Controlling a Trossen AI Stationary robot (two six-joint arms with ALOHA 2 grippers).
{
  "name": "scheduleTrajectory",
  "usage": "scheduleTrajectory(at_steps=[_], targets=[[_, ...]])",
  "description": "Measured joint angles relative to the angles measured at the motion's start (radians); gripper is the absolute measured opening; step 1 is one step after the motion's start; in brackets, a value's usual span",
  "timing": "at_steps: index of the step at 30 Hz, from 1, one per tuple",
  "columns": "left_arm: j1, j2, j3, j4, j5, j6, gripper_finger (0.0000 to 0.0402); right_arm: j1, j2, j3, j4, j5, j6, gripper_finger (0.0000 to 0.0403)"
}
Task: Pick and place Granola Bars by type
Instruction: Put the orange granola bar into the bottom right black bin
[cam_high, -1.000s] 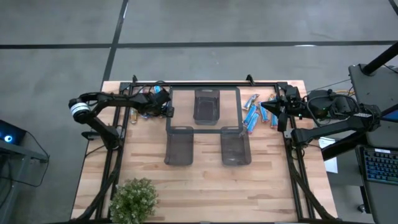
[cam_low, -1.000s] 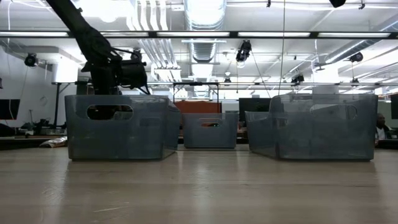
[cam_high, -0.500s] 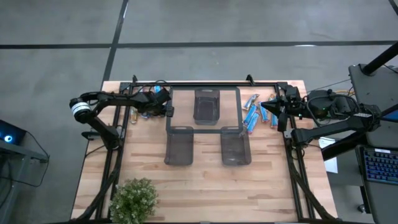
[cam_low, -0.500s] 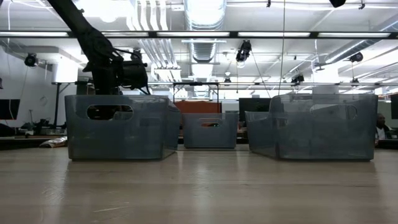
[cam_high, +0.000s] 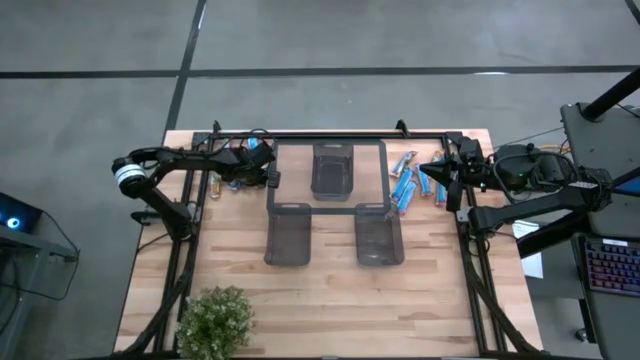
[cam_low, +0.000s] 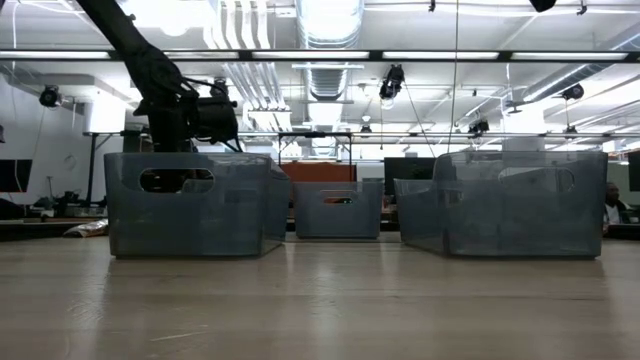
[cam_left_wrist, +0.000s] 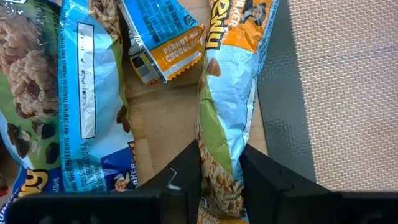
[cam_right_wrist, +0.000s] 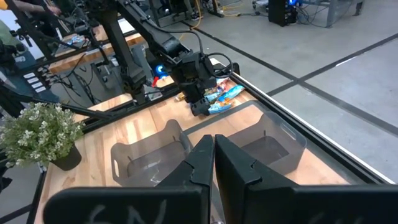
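Note:
Several foil-wrapped granola bars (cam_high: 243, 157) lie in a heap at the table's far left, beside the far bin (cam_high: 333, 170). My left gripper (cam_left_wrist: 221, 155) is down in this heap, shut on one blue-and-green bar (cam_left_wrist: 233, 81). Next to that bar a wide blue bar (cam_left_wrist: 56, 93) and an orange-tipped one (cam_left_wrist: 165, 43) rest flat on the wood. A second heap of blue bars (cam_high: 408, 182) lies at the far right. Beside it my right gripper (cam_high: 447, 180) is raised above the table with its fingers (cam_right_wrist: 213, 152) shut on nothing. My left gripper pinches the blue-and-green bar near its near end (cam_left_wrist: 219, 177) between its two fingers, one on each long side. The fingers (cam_left_wrist: 186, 171) come steeply from above, and the wrapper is squeezed narrow between them. The rest of the bar lies on the table beside the grey edge of a flat mat.
Three dark see-through plastic bins stand mid-table: the far one, one at near left (cam_high: 288, 233) and one at near right (cam_high: 378, 237). A potted plant (cam_high: 215, 320) stands at the near left edge. The flat mat's grey edge is right beside my left fingers.
My left gripper has shut on the blue-and-green bar without shifting from its place. The bar remains on the table.

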Motion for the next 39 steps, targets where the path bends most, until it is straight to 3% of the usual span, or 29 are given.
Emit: scheduleTrajectory(at_steps=[19,39], targets=[[-0.002,-0.028,0.05,-0.08,0.015,0.04,0.0071,0.0,0.0,0.0,-0.001,0.0,-0.008,0.0008],[-0.005,-0.03,0.487,-0.298,0.013,0.172,0.0071,0.0,0.0,0.0,0.0,0.0,-0.01,0.0008]])
